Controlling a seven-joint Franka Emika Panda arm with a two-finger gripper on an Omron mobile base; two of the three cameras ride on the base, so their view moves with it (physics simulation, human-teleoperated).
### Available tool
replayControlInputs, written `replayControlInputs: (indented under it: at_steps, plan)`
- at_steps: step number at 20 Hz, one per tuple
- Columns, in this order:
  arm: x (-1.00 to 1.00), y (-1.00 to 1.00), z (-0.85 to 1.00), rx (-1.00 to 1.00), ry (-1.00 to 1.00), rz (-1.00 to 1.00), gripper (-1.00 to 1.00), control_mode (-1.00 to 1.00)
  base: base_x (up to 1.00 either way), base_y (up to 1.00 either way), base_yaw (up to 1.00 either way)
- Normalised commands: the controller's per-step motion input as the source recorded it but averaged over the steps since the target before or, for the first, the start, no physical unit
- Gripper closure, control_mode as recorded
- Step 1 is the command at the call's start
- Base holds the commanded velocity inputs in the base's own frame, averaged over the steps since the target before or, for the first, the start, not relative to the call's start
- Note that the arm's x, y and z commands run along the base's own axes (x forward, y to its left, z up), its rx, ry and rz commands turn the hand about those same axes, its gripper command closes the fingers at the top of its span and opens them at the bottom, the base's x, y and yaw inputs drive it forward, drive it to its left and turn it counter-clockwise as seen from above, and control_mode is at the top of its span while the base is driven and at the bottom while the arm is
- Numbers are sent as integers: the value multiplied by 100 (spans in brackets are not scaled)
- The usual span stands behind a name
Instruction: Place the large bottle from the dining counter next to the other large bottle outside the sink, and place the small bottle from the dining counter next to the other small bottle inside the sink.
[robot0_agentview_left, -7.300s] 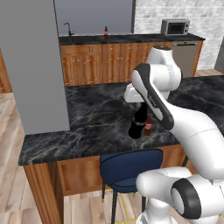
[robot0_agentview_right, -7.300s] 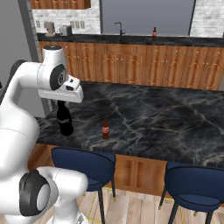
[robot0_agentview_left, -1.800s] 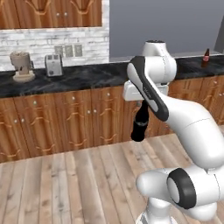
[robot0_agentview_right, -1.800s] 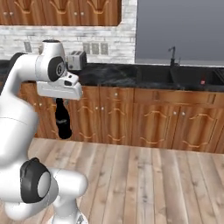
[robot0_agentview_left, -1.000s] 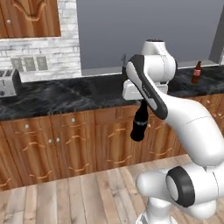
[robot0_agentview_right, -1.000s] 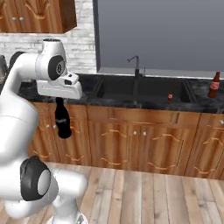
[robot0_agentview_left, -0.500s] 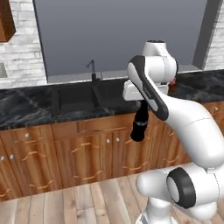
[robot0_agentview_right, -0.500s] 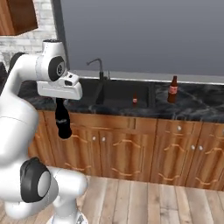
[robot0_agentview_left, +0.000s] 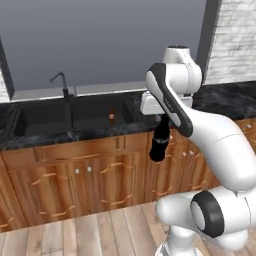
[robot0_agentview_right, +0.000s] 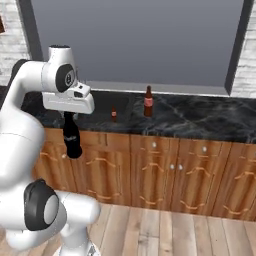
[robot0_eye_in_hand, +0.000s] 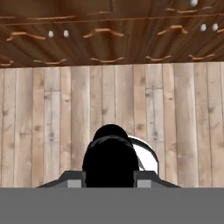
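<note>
Pincer (robot0_agentview_right: 69, 116) clamped on the neck of the large bottle (robot0_agentview_right: 71, 139), carried in the air in front of the sink cabinets.

Black and upright, the large bottle hangs below the hand, off every surface, over the wooden floor (robot0_eye_in_hand: 65, 109) and just in front of the brown cabinet doors (robot0_agentview_left: 90, 175). Behind it runs the black counter (robot0_agentview_right: 200, 120) with the sink (robot0_agentview_left: 45, 117) and its dark curved tap (robot0_agentview_left: 62, 82). A small brown bottle (robot0_agentview_left: 111, 116) stands inside the sink basin. The other large bottle (robot0_agentview_right: 148, 102), brown with a red label, stands upright on the counter outside the sink, to the right of it in the right base view, well apart from the held bottle. From the hand view, the black bottle's body (robot0_eye_in_hand: 109, 157) is seen from above, between the finger tips.
</note>
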Motion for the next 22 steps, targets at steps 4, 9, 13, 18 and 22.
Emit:
replayControlInputs:
  at_steps: [4,9,13,18,22]
  plan:
    - [0,0,0,0,0,0,100,100,22,-70,-4]
    - [0,0,0,0,0,0,100,100,31,-55,-8]
    - [0,0,0,0,0,0,100,100,51,-23,-9]
    - [0,0,0,0,0,0,100,100,92,-1,-4]
    - [0,0,0,0,0,0,100,100,82,-8,0]
